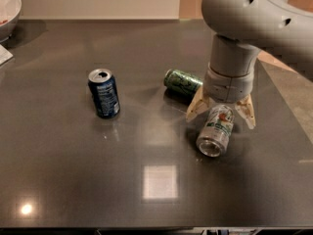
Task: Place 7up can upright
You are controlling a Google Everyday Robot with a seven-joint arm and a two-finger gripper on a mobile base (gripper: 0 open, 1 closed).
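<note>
The silver-white soda can with green lettering (213, 137) lies on its side on the dark grey glossy bench (73, 170). The cream two-finger end effector (221, 120) stands over its far end, one finger on each side, spread wide and gripping nothing.

A dark grey stone-look table (73, 180) bore three cans. A silver-white 7up can with green lettering (215, 136) lay on its side right of centre, its base facing the front edge. The robot's cream two-finger gripper (221, 121) stood over its rear end, one finger spread to each side. Just behind and to the left lay a dark green patterned can (182, 81), also on its side. Well apart to the left stood an upright dark blue can (103, 93). A white bowl (7, 6) sat at the far left corner.
</note>
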